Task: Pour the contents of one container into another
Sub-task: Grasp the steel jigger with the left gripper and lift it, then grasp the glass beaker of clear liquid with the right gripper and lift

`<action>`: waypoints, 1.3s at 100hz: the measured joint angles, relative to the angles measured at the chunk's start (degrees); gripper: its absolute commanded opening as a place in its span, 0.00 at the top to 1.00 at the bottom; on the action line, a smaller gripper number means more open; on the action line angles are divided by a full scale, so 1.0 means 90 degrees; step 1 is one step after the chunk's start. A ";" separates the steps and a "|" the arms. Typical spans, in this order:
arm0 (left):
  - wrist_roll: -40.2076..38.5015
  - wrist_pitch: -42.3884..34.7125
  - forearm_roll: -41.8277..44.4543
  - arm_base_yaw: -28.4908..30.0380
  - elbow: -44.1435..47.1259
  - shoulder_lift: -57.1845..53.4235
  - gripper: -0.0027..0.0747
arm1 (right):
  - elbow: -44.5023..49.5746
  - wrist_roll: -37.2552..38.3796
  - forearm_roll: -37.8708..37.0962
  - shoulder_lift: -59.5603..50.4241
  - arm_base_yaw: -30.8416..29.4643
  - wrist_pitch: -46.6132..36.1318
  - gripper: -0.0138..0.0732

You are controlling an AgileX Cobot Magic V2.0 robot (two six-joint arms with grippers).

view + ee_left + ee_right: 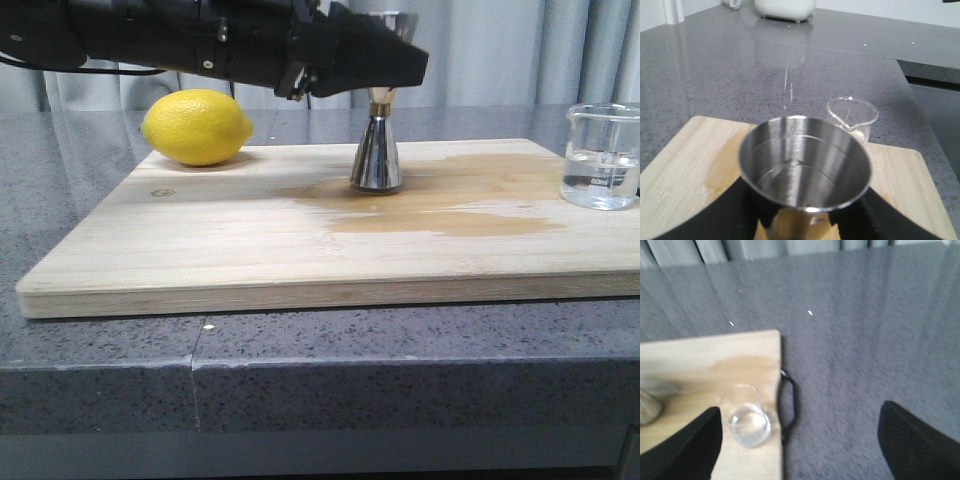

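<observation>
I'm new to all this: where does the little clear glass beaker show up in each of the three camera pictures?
Front view: the glass beaker stands at the far right, on the wooden board's right end.
Left wrist view: it is beyond the steel jigger's rim, on the board's far edge.
Right wrist view: low in the picture, between the right gripper's fingers, near the board's edge.
Shared landmark: the wooden board with its darker wet stain.

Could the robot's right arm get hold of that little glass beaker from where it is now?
Probably yes. The right gripper is open and held back from and higher than the beaker, which sits slightly to one side by the board's edge. Nothing lies between them.
</observation>
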 measured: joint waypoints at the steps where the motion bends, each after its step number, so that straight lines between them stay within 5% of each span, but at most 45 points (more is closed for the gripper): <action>1: -0.0013 0.0017 0.0000 0.0000 0.0002 0.0000 0.59 | 0.0000 -0.0013 0.0039 0.0006 0.0020 -0.0025 0.18; 44: -0.0265 0.0447 0.0025 0.0184 -0.0258 -0.0157 0.59 | 0.0401 -0.0239 0.0304 0.0889 0.1236 -0.1150 0.18; 90: -0.0367 0.0492 0.0025 0.0347 -0.0297 -0.0247 0.59 | 0.3075 -0.0138 0.0485 0.1159 0.1542 -0.5072 0.18; 130: -0.0382 0.0492 0.0025 0.0347 -0.0297 -0.0247 0.59 | 0.3428 -0.0138 0.0323 0.3218 0.1685 -0.7900 0.18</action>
